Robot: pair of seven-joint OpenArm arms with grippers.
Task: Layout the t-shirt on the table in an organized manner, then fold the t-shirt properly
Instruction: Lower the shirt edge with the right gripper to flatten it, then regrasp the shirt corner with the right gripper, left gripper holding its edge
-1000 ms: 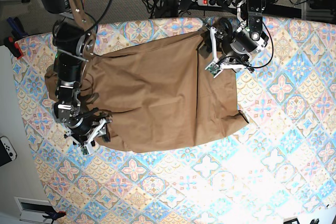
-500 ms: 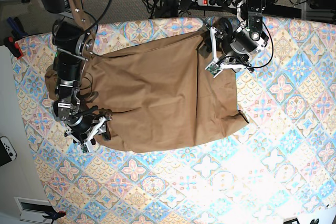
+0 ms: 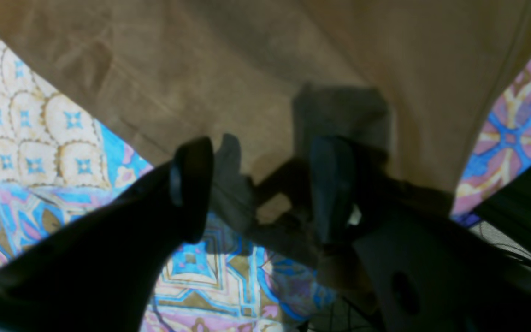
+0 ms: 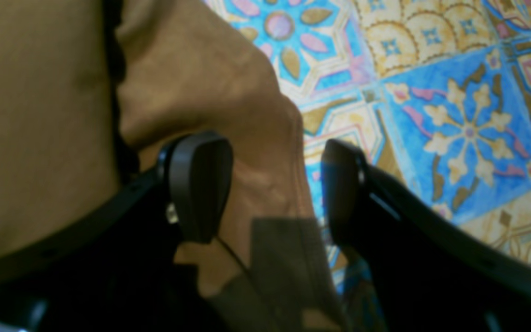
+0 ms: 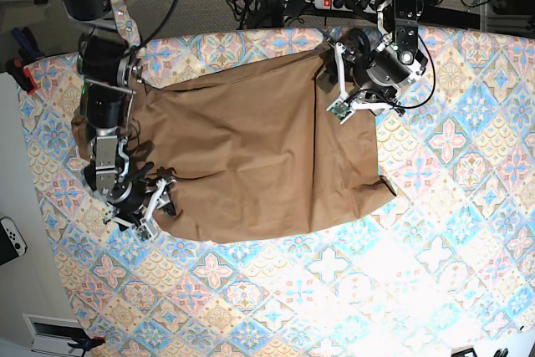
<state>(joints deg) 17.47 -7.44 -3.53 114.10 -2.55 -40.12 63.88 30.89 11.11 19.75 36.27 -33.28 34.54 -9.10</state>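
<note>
Right gripper (image 5: 159, 196): at the near left corner of the t-shirt (image 5: 251, 152) in the base view. Jaws parted; in the wrist view a bunched fold of cloth sits between the two pads (image 4: 198, 184). No pinch visible, so it grips nothing.

Change, right arm: over the last second this gripper has slid a little toward the cloth's interior and its elbow has drawn back toward the far edge. The corner of the cloth under it looks barely moved.

Meaning for task: my reading is that the arm is repositioning for a hold on that lower corner. Layout is unfinished, since the near left edge is lumpy and rolled.

T-shirt position: spread over the left-centre of the table (image 5: 435, 232), a rough rectangle with one long crease running near to far, right of middle. The near right corner ends in a small point. Neck label not visible.

Left gripper (image 5: 338, 89): at the far right corner of the shirt. Jaws apart, straddling the cloth's edge in the wrist view, with hem and patterned table both showing between the fingers (image 3: 191, 184). Not clamped on anything.

Change, left arm: none I can make out; same pose across the second.

Count: one t-shirt, one table, two grippers, four finger pads in the wrist views.

Far edge: cables and a power strip (image 5: 334, 2) beyond the table.
</note>
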